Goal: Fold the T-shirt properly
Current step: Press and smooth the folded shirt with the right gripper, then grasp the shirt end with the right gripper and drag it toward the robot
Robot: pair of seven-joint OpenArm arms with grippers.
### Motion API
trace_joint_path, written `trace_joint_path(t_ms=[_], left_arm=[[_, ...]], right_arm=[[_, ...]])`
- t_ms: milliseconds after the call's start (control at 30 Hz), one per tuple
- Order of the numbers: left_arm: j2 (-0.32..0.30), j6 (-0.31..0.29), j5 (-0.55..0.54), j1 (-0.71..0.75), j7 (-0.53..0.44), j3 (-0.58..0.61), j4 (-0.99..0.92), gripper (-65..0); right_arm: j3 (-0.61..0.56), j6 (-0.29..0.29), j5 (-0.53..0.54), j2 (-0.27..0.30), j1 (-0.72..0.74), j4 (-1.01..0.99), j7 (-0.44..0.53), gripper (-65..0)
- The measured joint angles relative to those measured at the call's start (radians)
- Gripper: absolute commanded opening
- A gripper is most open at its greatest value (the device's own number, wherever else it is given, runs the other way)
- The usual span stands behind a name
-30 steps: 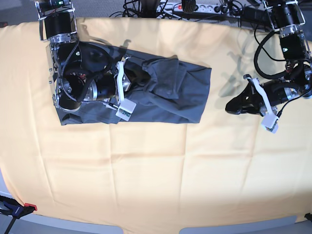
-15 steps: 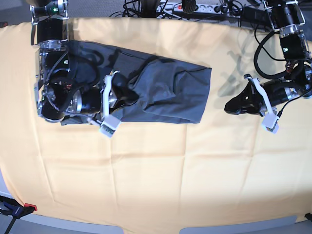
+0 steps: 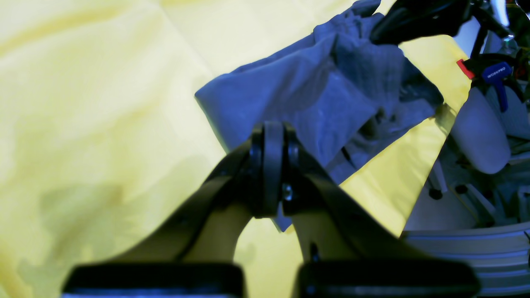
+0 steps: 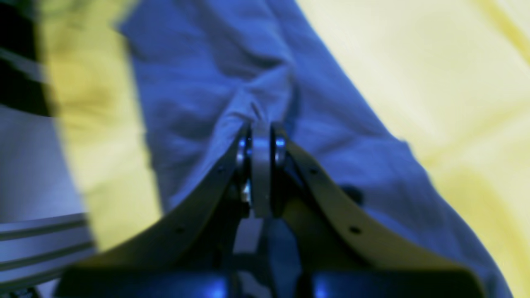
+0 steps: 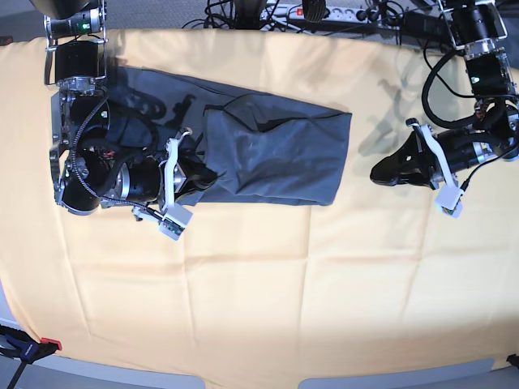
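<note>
The dark blue-grey T-shirt (image 5: 284, 154) lies crumpled across the back left of the yellow-orange table cloth (image 5: 259, 284). My right gripper (image 5: 204, 173) is raised over the shirt's left half. In the right wrist view this gripper (image 4: 261, 126) is shut on a bunched pleat of the T-shirt (image 4: 198, 82). My left gripper (image 5: 379, 174) hovers over bare cloth just right of the shirt's right edge, apart from it. In the left wrist view it (image 3: 269, 128) is shut with nothing in it, and the T-shirt (image 3: 298, 95) lies beyond its tips.
A power strip with tangled cables (image 5: 324, 12) runs along the table's back edge. A clamp with a red tip (image 5: 32, 348) grips the front left corner. A blue clamp (image 3: 495, 74) shows at the far table edge in the left wrist view.
My right arm has moved left and toward the front edge, dragging the gripped fold of the T-shirt with it, so the shirt's left part spreads out. The left arm has barely moved.
</note>
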Motion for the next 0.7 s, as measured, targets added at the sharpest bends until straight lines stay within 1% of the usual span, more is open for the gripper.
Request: trace_joint_path(t_ms=[67, 100, 200, 233, 267, 333, 367, 433, 500, 600, 700], left_arm=[[0.000, 0.000, -0.004, 0.000, 0.000, 0.000, 0.000, -65.0], [0.000, 0.000, -0.004, 0.000, 0.000, 0.000, 0.000, -65.0], [0.000, 0.000, -0.004, 0.003, -0.001, 0.000, 0.000, -65.0], [0.000, 0.000, -0.004, 0.008, -0.002, 0.000, 0.000, -65.0], [0.000, 0.000, -0.004, 0.013, -0.002, 0.000, 0.000, -65.0], [0.001, 0.000, -0.004, 0.021, 0.001, 0.000, 0.000, -65.0], [0.000, 0.000, -0.005, 0.022, 0.001, 0.000, 0.000, -65.0], [0.000, 0.000, -0.023, 0.029, -0.003, 0.000, 0.000, -65.0], [0.000, 0.000, -0.029, 0.034, 0.010, 0.000, 0.000, -65.0], [-0.011, -0.005, -0.029, 0.032, 0.017, 0.001, 0.000, -65.0], [-0.049, -0.005, -0.010, 0.033, 0.019, 0.001, 0.000, -65.0]], right_arm=[[0.000, 0.000, -0.069, 0.000, 0.000, 0.000, 0.043, -65.0], [0.000, 0.000, -0.099, 0.000, 0.001, 0.000, 0.057, -59.9], [0.000, 0.000, -0.202, 0.000, 0.000, 0.000, 0.073, -35.0], [0.000, -0.012, -0.211, 0.001, 0.000, 0.000, 0.073, -29.6], [0.000, -0.016, -0.206, 0.001, 0.000, 0.000, 0.074, -27.6], [0.001, -0.015, -0.160, 0.001, 0.000, 0.001, 0.075, -27.7], [0.003, 0.000, -0.138, 0.002, -0.001, 0.009, 0.074, -27.7], [0.019, 0.000, -0.127, 0.002, -0.003, 0.048, 0.072, -27.7], [0.060, 0.000, -0.119, 0.005, -0.002, 0.094, 0.060, -27.8], [0.148, -0.001, -0.115, 0.056, -0.009, 0.132, 0.058, -28.0], [0.274, -0.078, -0.119, 0.118, -0.052, 0.132, 0.058, -27.9]])
